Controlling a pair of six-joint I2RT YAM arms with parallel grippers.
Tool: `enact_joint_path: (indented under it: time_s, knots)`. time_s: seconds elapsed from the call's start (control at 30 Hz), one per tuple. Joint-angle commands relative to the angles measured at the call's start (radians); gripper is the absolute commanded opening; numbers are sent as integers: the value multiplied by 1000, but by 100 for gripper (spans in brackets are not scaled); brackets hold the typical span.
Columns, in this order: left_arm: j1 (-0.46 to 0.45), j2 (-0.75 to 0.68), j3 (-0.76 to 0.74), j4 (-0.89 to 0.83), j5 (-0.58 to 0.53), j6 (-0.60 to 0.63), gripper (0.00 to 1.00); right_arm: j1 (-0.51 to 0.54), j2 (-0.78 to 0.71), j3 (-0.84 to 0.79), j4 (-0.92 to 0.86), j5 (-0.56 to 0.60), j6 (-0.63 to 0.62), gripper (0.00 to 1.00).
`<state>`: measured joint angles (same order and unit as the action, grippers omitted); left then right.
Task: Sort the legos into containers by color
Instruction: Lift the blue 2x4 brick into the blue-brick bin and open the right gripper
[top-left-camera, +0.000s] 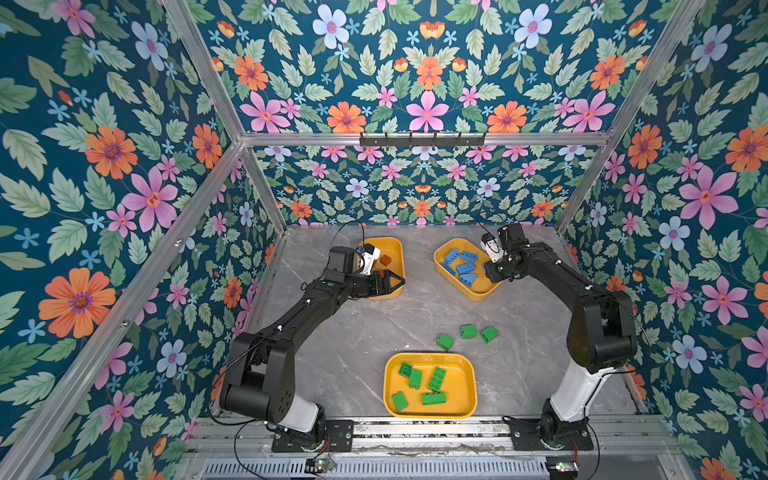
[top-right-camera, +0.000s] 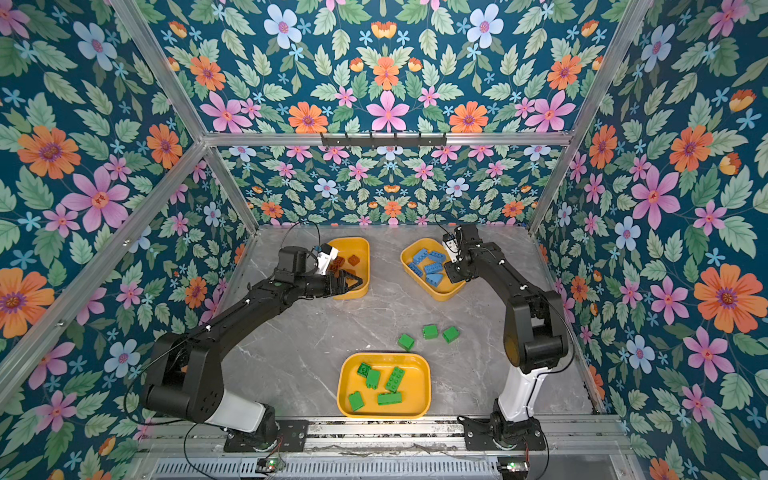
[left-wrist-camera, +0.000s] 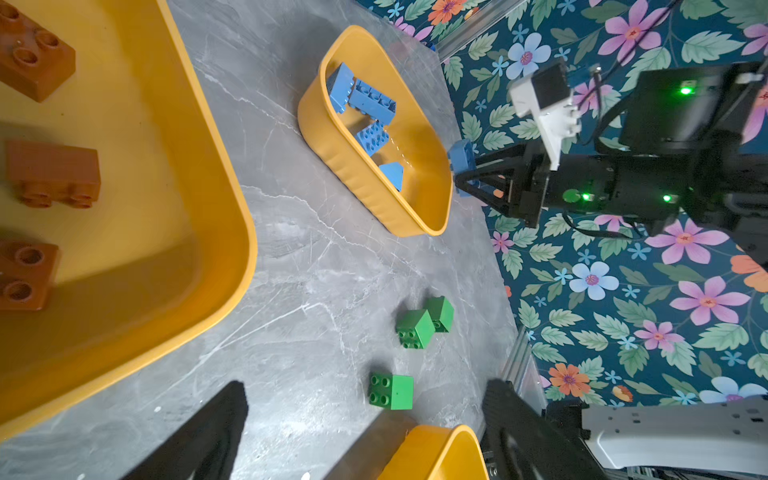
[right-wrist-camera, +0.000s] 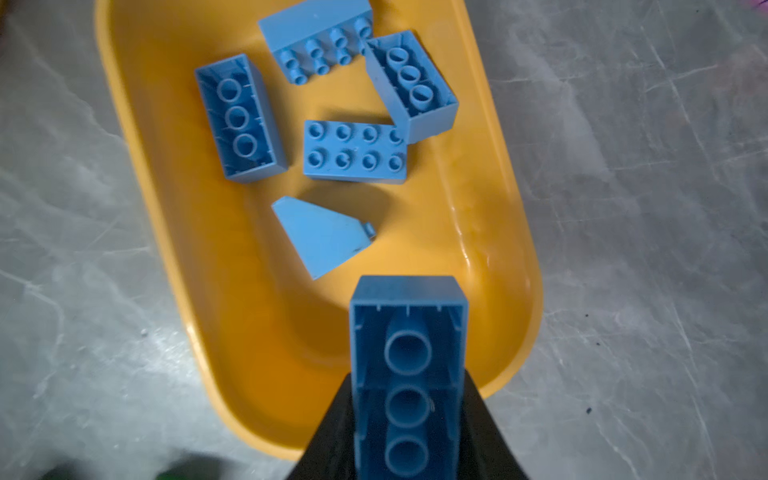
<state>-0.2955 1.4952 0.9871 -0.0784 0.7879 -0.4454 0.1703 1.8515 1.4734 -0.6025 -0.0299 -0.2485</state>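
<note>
A: Which step?
B: Blue drop-off. The right gripper (right-wrist-camera: 409, 415) is clamped on an oblong blue brick (right-wrist-camera: 407, 316), hollow underside showing 3 tubes, over the end of the blue tray (right-wrist-camera: 249, 332). Next, probably: part the jaws.
A: Left gripper (top-left-camera: 395, 280)?
B: Jaws apart, empty, over the brown tray (top-left-camera: 399, 249). 3 green bricks (top-left-camera: 468, 331) lie on the table (top-left-camera: 353, 332) near the green tray (top-left-camera: 461, 382).

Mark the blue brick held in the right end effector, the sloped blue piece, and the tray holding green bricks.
Held blue brick (right-wrist-camera: 407, 374): right wrist view, on its hollow underside.
Sloped blue piece (right-wrist-camera: 320, 235): right wrist view, on its slanted face.
Tray of green bricks (top-left-camera: 459, 386): a top view, on bare floor.
</note>
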Motion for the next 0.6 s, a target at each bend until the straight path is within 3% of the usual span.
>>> enact_joint_path:
  time_s: [0.0, 0.13, 0.27, 0.33, 0.57]
  knots:
    - [0, 4, -6, 29, 16, -15, 91, -15, 64, 65, -4, -13, -15, 28]
    - [0, 1, -9, 29, 13, -13, 91, -14, 125, 119, -11, -26, -20, 38]
    - [-1, 7, -3, 11, 13, -5, 91, -12, 118, 136, -32, -72, -21, 59]
    - [0, 10, 3, -3, 10, 5, 91, -7, 89, 119, -36, -99, -17, 65]
    - [-1, 18, 36, -75, -4, 57, 92, 80, -108, -49, -47, -224, -87, 69]
